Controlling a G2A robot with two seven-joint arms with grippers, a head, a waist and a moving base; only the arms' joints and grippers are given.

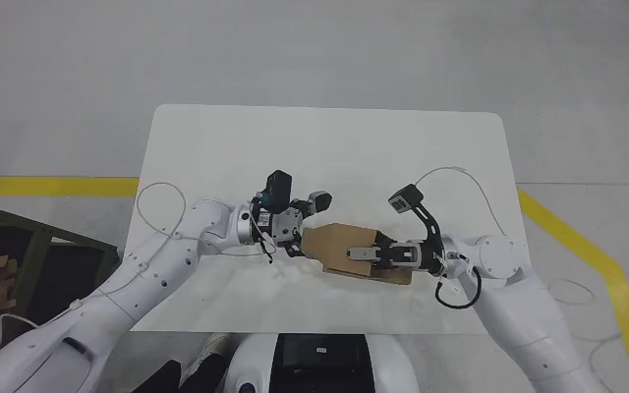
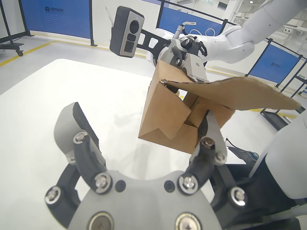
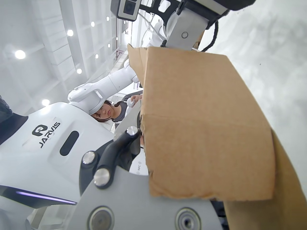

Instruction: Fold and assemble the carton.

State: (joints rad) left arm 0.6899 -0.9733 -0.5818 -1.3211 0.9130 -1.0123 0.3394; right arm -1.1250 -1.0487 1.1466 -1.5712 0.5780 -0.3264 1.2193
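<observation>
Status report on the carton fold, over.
Left gripper open, one finger at open end of carton. Right gripper shut on its far end. Long flap sticking out, unfolded. Nothing in the way.

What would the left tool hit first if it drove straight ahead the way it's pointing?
The carton: its open end sits directly ahead of the open left tool, with one finger seemingly at the opening. The other finger faces bare table; depth is uncertain.
</observation>
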